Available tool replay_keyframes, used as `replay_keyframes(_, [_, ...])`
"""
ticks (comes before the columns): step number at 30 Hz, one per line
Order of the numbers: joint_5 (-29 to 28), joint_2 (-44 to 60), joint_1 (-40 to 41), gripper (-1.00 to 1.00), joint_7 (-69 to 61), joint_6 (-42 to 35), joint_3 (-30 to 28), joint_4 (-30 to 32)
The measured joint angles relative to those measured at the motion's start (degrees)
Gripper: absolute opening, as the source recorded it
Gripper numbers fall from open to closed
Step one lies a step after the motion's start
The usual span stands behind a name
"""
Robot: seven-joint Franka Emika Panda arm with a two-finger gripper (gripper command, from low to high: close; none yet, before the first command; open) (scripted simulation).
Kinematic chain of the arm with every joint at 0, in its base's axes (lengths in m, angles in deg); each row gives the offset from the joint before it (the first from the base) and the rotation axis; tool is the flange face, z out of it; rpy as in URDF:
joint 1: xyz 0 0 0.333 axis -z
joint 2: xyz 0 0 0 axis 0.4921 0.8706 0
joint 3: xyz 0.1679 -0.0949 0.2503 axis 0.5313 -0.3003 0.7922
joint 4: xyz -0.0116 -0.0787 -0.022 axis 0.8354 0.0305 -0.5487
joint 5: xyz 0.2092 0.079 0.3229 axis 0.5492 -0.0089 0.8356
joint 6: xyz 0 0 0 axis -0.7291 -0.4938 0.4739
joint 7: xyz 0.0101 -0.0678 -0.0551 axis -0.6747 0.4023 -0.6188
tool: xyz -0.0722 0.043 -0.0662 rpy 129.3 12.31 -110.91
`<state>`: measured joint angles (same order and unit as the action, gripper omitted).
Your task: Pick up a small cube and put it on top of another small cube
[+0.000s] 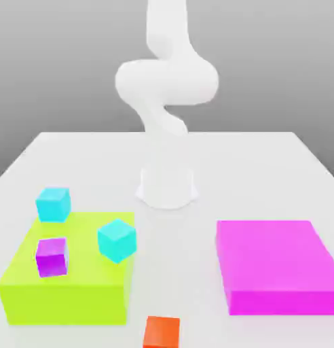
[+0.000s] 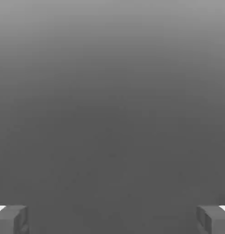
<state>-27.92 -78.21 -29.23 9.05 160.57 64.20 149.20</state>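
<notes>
- Gripper (image 2: 112, 221): jaws stand wide apart, holding nothing.
- Orange-red cube (image 1: 161, 332): well apart from the gripper; you descend squarely, fingers straddling opposite faces.

Lime block (image 1: 64, 289), magenta slab (image 1: 275, 262)

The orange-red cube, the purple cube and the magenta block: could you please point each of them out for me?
orange-red cube (image 1: 161, 332), exterior view, on its front face.
purple cube (image 1: 51, 257), exterior view, on its front face.
magenta block (image 1: 271, 253), exterior view, on its flat top.
</notes>
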Motion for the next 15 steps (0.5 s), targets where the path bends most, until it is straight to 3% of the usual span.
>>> replay_keyframes(15, [-0.64, 31.52, 0.85, 0.0, 2.32, 10.95, 0.34, 2.69])
